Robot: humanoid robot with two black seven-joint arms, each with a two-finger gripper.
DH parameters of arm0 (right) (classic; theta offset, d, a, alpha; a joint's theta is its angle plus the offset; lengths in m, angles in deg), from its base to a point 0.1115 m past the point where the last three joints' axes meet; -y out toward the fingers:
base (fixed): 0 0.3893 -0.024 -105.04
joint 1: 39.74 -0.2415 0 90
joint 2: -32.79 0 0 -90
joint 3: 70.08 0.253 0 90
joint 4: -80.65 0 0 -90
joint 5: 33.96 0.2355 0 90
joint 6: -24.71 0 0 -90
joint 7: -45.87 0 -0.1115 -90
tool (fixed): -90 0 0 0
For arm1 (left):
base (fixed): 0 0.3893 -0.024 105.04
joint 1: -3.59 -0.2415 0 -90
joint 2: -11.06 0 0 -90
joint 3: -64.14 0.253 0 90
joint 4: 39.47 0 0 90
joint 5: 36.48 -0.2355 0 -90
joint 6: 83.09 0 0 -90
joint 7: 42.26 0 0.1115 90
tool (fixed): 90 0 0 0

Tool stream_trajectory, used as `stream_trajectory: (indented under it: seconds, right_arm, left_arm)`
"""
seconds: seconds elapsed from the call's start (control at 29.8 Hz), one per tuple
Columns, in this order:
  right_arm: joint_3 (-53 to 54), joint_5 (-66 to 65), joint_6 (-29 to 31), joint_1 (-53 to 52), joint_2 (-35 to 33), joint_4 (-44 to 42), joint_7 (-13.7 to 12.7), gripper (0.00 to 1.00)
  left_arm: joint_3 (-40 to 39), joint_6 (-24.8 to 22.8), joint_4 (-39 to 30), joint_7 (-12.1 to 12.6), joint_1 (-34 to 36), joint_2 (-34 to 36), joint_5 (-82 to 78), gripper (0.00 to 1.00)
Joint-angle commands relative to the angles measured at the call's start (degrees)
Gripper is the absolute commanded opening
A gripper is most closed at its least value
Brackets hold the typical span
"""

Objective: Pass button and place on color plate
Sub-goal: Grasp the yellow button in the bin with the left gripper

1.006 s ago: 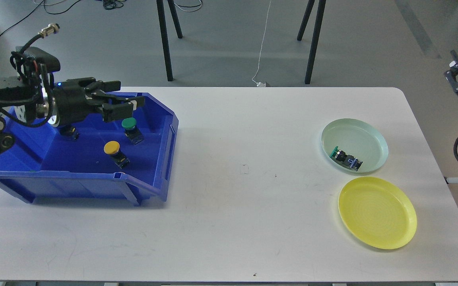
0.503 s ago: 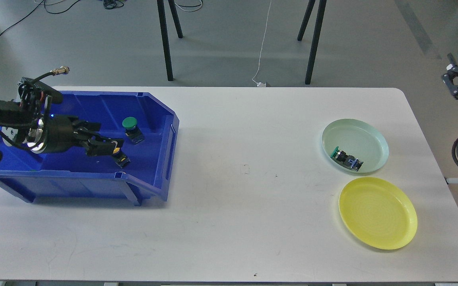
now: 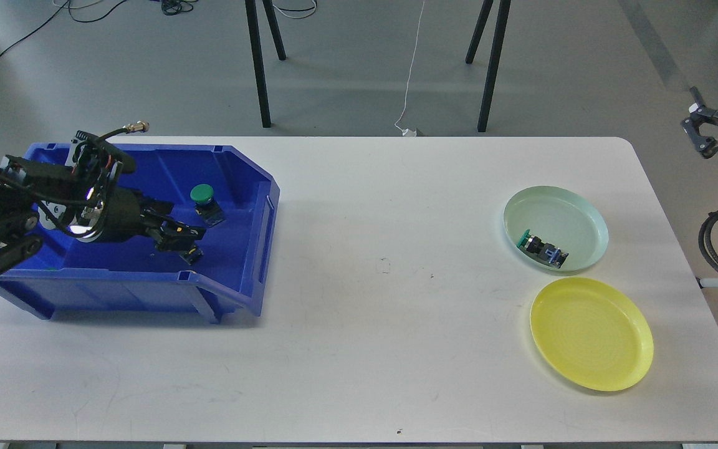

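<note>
Pick-up step: left hand (image 3: 183, 239) down inside blue bin (image 3: 253, 212), open over yellow button (image 3: 192, 253). Right hand (image 3: 705, 128) far right, off the worktop (image 3: 359, 324); grip unreadable. Next: close, lift clear, carry right for handover, toward yellow plate (image 3: 591, 333).

Green-capped button (image 3: 204, 200) upright in blue bin (image 3: 253, 206), left of frame, another green button (image 3: 543, 248) lying in pale green plate (image 3: 574, 212), right, yellow plate (image 3: 591, 333) below it

A lab or test room is showing here: behind the bare white worktop (image 3: 384, 249), cables (image 3: 178, 6) are trailing over grey floor (image 3: 359, 81) around black stand legs (image 3: 259, 62).
</note>
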Motion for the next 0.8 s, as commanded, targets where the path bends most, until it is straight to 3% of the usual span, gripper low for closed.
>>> stream_trajectory:
  seconds: [0.0,0.13,0.4,0.6,0.77]
  right_arm:
    - [0.0,0.0,0.0,0.1,0.0,0.0,0.0,0.94]
    - [0.1,0.0,0.0,0.0,0.0,0.0,0.0,0.94]
    - [-0.2,0.0,0.0,0.0,0.0,0.0,0.0,0.94]
    - [-0.3,0.0,0.0,0.1,0.0,0.0,0.0,0.94]
    - [-0.5,-0.1,0.0,0.1,0.0,-0.1,0.0,0.94]
  left_arm:
    - [0.2,-0.1,0.5,-0.1,-0.1,-0.1,-0.4,0.79]
    - [1.5,-0.2,0.5,-0.2,-0.4,-0.1,-0.4,0.66]
    - [2.4,-0.2,1.5,-0.4,-0.2,-0.1,-0.6,0.62]
    - [2.4,-0.4,1.6,-0.5,0.4,-0.1,-0.6,0.39]
    - [2.3,-0.6,1.5,-1.9,0.3,-0.1,-0.5,0.35]
